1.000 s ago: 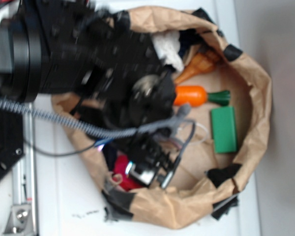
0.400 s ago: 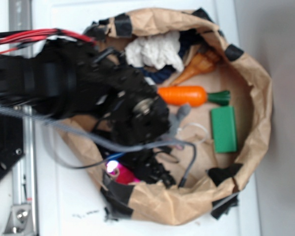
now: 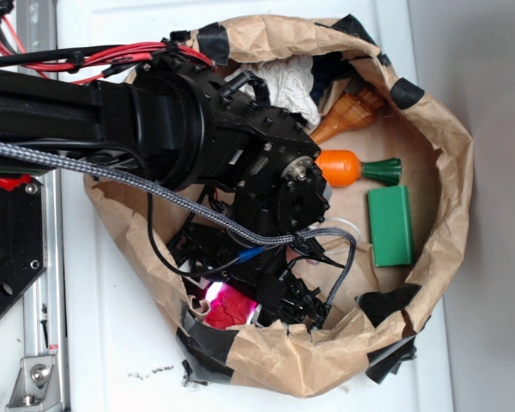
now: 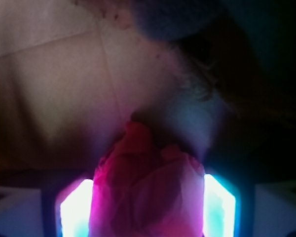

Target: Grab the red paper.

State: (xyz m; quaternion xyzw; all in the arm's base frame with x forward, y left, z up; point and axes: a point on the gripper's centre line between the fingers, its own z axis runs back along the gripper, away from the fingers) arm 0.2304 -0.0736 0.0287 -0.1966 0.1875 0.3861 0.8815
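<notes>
The red paper (image 3: pixel 229 309) lies at the near-left bottom of the brown paper bag (image 3: pixel 453 172), lit pink by the gripper's lights. My gripper (image 3: pixel 237 298) reaches down into the bag right over it, mostly hidden by the black arm. In the wrist view the red paper (image 4: pixel 145 190) fills the whole gap between the two glowing fingers (image 4: pixel 76 212) and touches both pads. My gripper (image 4: pixel 147 200) is shut on it.
Also in the bag: a white crumpled paper wad (image 3: pixel 285 81), an orange carrot toy with a green top (image 3: pixel 350 167), a green block (image 3: pixel 390 226) and a tan cone-shaped toy (image 3: pixel 354 110). The bag walls stand close around the gripper. A blurred grey shape (image 4: pixel 172 19) sits ahead.
The arm has lowered further into the bag's near-left corner. The gripper now sits down on the red paper with the paper between its fingers.
</notes>
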